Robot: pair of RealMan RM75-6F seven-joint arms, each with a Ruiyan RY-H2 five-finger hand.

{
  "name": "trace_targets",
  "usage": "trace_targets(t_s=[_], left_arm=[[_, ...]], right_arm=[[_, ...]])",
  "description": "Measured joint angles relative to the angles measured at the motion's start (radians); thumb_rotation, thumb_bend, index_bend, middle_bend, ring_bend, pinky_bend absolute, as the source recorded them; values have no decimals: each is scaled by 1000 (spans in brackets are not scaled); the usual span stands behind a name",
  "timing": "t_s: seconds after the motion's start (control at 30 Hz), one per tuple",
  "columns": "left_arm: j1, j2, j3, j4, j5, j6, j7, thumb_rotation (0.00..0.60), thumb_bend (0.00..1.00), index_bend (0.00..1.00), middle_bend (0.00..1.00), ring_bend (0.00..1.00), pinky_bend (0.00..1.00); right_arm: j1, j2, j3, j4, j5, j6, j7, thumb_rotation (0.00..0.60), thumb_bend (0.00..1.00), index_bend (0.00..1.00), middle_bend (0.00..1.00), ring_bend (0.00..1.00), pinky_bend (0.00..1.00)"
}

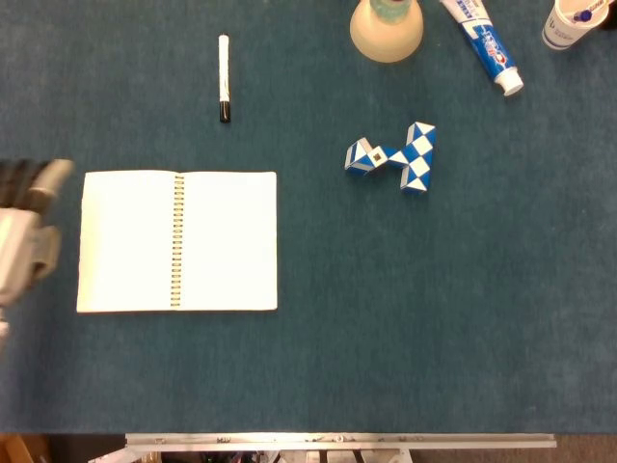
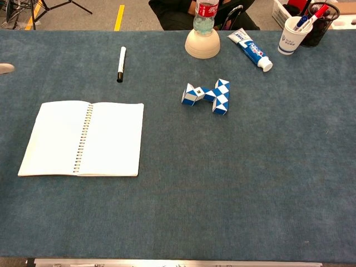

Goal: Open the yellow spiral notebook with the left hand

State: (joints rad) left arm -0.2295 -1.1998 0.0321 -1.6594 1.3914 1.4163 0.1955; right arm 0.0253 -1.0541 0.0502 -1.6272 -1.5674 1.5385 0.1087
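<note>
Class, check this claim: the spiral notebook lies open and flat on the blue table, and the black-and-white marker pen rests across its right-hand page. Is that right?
Not quite. The spiral notebook does lie open and flat on the blue table, but the black-and-white marker pen is not on its page. The pen lies on the table beyond the notebook's far edge, apart from it. The head view shows the gap plainly.

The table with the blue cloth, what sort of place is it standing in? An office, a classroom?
Probably a lab or workshop set up like a desk. The table holds an open notebook, a marker and a cup of pens, while the bare floor behind has yellow tape.
</note>
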Motion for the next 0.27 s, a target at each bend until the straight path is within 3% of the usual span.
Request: trace_targets(t_s=[0.27], left_arm=[[110, 28, -23, 67, -61, 82, -178, 600, 435, 60, 102, 76, 0]], right_arm=[[18, 4, -3, -34, -15, -20, -40, 600, 353, 93, 119, 2, 0]])
